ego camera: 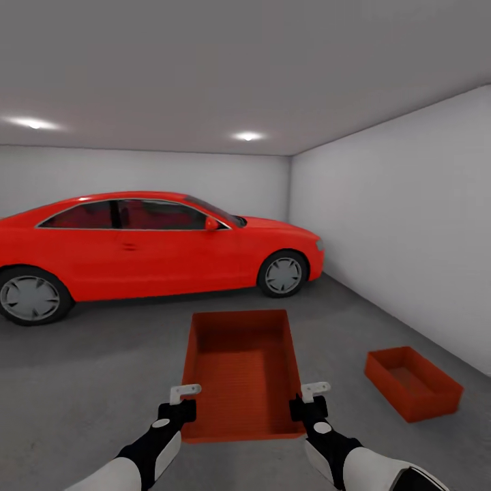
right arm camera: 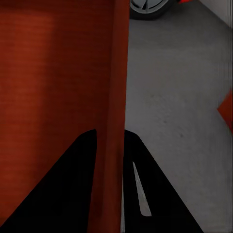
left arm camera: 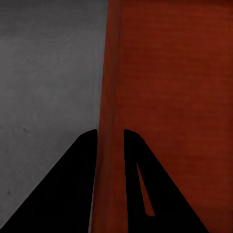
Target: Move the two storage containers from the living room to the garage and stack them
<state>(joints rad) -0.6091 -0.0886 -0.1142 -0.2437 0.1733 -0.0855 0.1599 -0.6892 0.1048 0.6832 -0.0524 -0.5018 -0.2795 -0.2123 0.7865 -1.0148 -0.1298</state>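
1. Held container (ego camera: 242, 372): carried betw both arms above the floor (ego camera: 88, 368); left gripper (ego camera: 184, 395) fingers pinch its left wall, right gripper (ego camera: 315, 391) fingers pinch its right wall.
2. 2nd container (ego camera: 412, 382): on the floor to the right, near the wall (ego camera: 409, 225).
3. Red car (ego camera: 150, 249) farther back, garage.

the dark grey floor (ego camera: 102, 368) of the garage is rough and matte. a red car (ego camera: 150, 249) stands on it at the far side, wheels on the concrete. one orange-red storage container (ego camera: 412, 383) sits flat on it near the right wall, lidless and seemingly empty, though its inside is partly hidden.
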